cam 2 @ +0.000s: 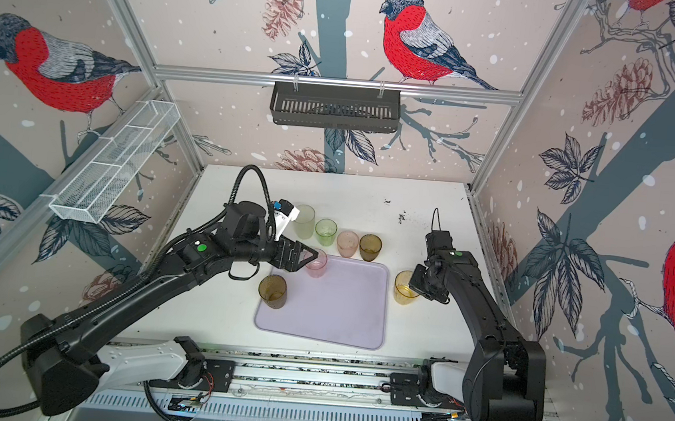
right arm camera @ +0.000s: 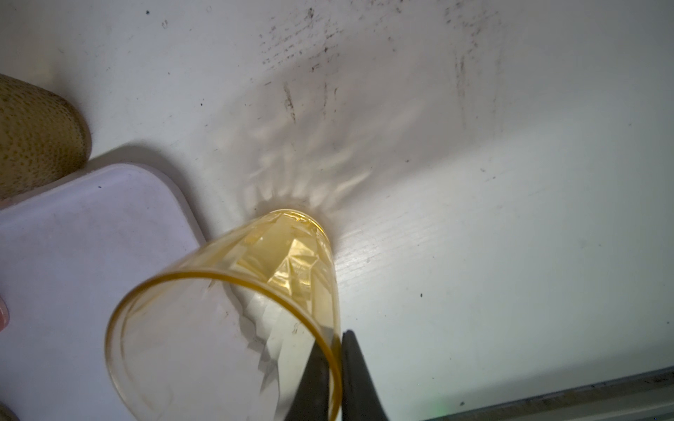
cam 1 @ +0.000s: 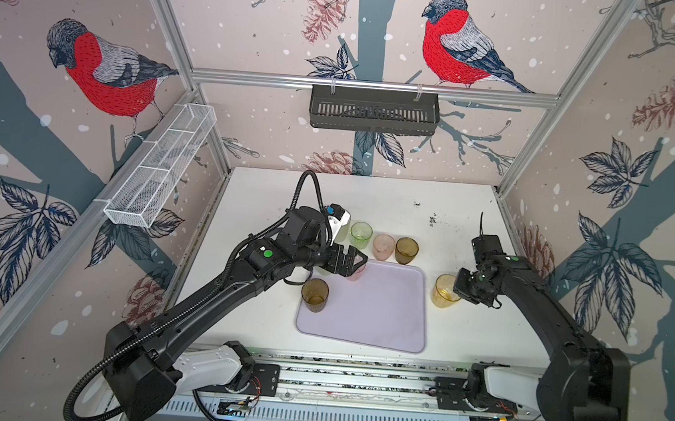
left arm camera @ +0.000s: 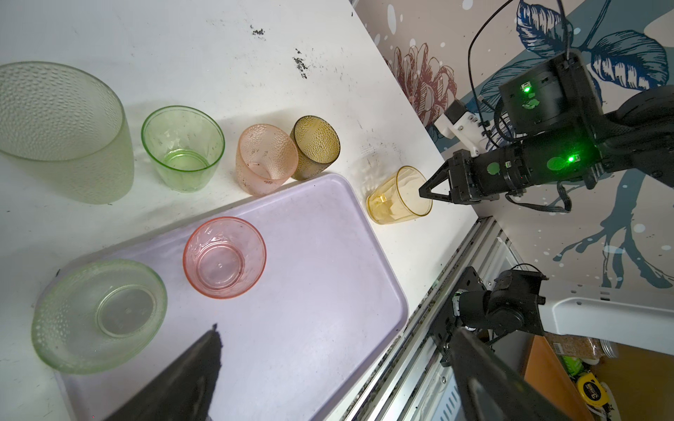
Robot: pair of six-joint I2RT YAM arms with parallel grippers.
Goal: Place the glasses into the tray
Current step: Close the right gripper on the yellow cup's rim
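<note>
The lilac tray (cam 1: 376, 315) lies mid-table. An amber glass (cam 1: 443, 291) (right arm camera: 226, 310) stands on the table just off the tray's right rim. My right gripper (right arm camera: 337, 342) (left arm camera: 425, 193) is shut on its rim, one finger inside and one outside. My left gripper (cam 1: 354, 259) (left arm camera: 337, 328) hangs open over the tray's far left corner, holding nothing. Below it in the tray stand a pink glass (left arm camera: 224, 257) and a pale green glass (left arm camera: 98, 315). A brown glass (cam 1: 314, 295) is at the tray's left rim; I cannot tell whether it is inside.
Behind the tray stands a row of glasses: tall frosted (left arm camera: 62, 131), bright green (cam 1: 361, 234), peach (cam 1: 383, 247) and brown (cam 1: 406, 250). A black slotted basket (cam 1: 373, 110) hangs on the back wall, a white mesh basket (cam 1: 160, 162) on the left wall.
</note>
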